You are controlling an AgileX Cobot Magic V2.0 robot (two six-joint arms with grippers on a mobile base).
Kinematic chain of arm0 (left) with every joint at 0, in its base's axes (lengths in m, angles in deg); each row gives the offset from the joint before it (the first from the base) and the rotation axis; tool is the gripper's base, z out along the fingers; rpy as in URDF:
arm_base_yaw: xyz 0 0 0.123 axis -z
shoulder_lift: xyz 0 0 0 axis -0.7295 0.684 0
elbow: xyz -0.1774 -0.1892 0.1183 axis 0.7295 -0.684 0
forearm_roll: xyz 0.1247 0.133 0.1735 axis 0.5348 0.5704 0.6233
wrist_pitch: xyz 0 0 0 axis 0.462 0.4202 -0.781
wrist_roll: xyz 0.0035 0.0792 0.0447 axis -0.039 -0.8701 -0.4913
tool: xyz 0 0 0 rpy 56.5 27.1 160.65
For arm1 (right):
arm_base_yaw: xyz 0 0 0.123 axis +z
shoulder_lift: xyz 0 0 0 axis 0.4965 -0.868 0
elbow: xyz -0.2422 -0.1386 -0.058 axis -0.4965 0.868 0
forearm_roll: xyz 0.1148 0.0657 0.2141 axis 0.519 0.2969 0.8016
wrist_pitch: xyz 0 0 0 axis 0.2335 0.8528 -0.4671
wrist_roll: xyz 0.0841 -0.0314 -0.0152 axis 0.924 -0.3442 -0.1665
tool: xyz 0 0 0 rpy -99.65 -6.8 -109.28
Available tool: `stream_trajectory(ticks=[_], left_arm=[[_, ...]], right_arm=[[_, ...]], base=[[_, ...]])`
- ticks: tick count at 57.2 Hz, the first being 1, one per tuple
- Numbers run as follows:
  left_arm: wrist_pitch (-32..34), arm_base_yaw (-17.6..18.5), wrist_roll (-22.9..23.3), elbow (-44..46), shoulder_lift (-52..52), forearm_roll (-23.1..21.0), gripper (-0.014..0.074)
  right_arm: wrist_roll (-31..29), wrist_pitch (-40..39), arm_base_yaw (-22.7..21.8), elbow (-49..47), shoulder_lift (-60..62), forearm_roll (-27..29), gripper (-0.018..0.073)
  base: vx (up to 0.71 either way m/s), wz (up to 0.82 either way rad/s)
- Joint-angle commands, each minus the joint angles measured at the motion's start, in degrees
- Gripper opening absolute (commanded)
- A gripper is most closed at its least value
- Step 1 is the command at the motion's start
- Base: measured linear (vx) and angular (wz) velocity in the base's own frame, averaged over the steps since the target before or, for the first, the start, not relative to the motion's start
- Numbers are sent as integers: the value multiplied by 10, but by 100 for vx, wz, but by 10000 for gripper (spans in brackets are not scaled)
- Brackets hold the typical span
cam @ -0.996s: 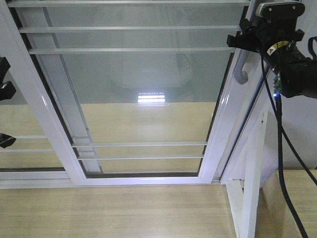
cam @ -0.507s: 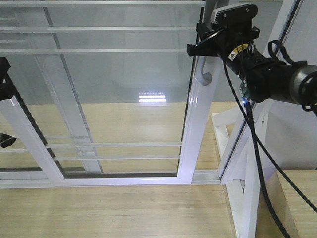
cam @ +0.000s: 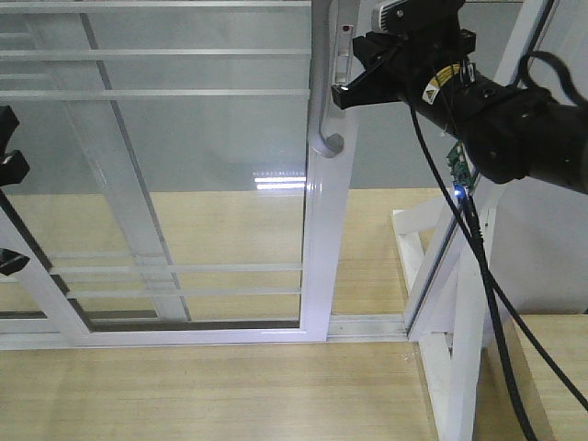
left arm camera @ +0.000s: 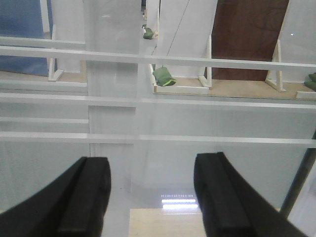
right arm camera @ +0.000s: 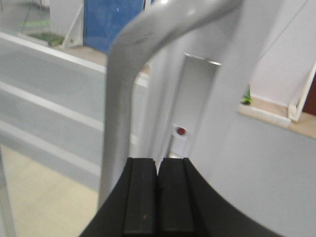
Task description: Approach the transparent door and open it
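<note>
The right tool (cam: 344, 92) was pressed together, its two black fingers (right arm camera: 143, 197) flat against each other with nothing between them. It sat in the upper middle of the front view, tucked beside the curved pale-grey handle (cam: 323, 124). The wrist view showed that handle arching over and down the left of the fingers. Judging by this, the tool served as a hook or pusher against the handle, not a clamp, to drag the panel sideways.

The transparent door (cam: 184, 165) filled the left and centre of the frame, its handled stile standing just right of centre. An open gap lay between that stile and the white jamb (cam: 432, 266) at the right, so the opening looked partly made. A small lock plate (cam: 344, 46) sat beside the handle.

The left tool (left arm camera: 150, 173) was spread, holding nothing, and faced the glass at the far left, probably kept clear.

Pale wooden floor (cam: 211, 395) ran under the bottom track (cam: 367, 326). The glass caught a ceiling light's reflection.
</note>
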Motion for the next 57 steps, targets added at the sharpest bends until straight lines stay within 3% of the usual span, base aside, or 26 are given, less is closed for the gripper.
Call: stream_trajectory(ticks=[1,8,13,22,27,31,35,47,57], left_arm=[[45,-1,4,20,-8,-2,499],[42,0,5,20,-8,28,499],[32,0,22,20,-8,59,499],[56,0,134,20,-6,156,499],[117,0,204,20,10,240,499],[171,0,253,20,36,279,499],[214,0,274,20,70,280,499],[285,4,279,67,182,289,499],[284,55,278,163,260,298,499]], right_arm=[[0,45,-3,-16,66,-5,3],[0,136,-3,-13,113,-12,-11],[0,118,-3,29,158,-30,-10],[0,53,-3,143,242,-29,-9],[0,33,-3,208,285,-29,-7],[0,25,-3,248,312,-28,-6],[0,21,-3,280,331,-28,-6],[0,27,-3,311,351,-28,-6],[0,24,-3,311,351,-28,-6]], base=[[0,0],[0,0],[0,0],[0,0],[0,0],[0,0],[0,0],[0,0],[0,0]])
